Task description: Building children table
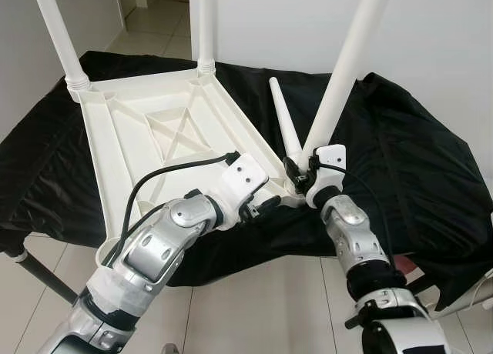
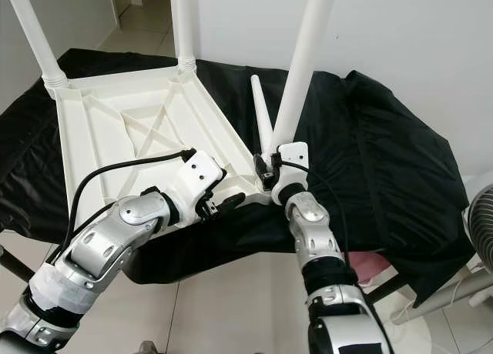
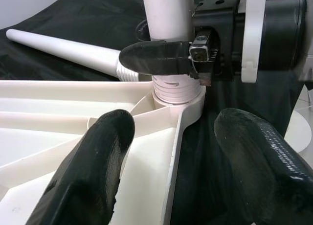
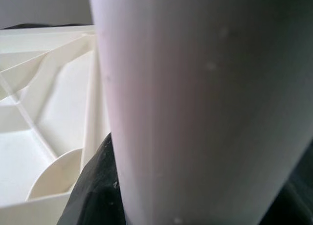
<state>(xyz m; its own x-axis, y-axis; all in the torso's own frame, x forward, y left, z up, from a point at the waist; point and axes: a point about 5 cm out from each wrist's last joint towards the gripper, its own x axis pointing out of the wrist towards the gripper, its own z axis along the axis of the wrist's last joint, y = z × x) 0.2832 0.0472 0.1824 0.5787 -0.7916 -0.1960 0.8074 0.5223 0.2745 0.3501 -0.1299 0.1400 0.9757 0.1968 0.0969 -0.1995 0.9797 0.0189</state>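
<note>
Where the two silver arms rise from the bottom edge of the frame, the left gripper (image 1: 263, 207) sits at centre, just at the near right edge of the overturned white plastic tabletop (image 1: 142, 150). Its two black fingers (image 3: 93, 171) stand wide apart, one over the ribbed underside, the other outside the rim; they hold nothing. Just to the right, the right gripper (image 1: 295, 175) is closed around the base of a white tapered plastic leg (image 1: 344, 69), which stands in the near right corner socket (image 3: 183, 105) and leans toward the upper right of the frame. In the left wrist view, one black finger (image 3: 156, 57) of that gripper crosses the front of the leg just above its threaded collar. In the right wrist view, the leg is close and blurred; the fingers cannot be made out there.

Beyond the grippers, a loose white leg (image 1: 283, 119) lies on the black cloth (image 1: 408, 161), its thick end beside the same corner socket and its tip pointing up the frame. The cloth covers a low support under the tabletop. At the far edge of the tabletop, two more white legs stand upright in their sockets: one at upper left (image 1: 58, 35), one at upper centre (image 1: 202, 27). Behind is a white wall (image 1: 431, 38); pale floor tiles (image 1: 254, 308) occupy the lower frame.
</note>
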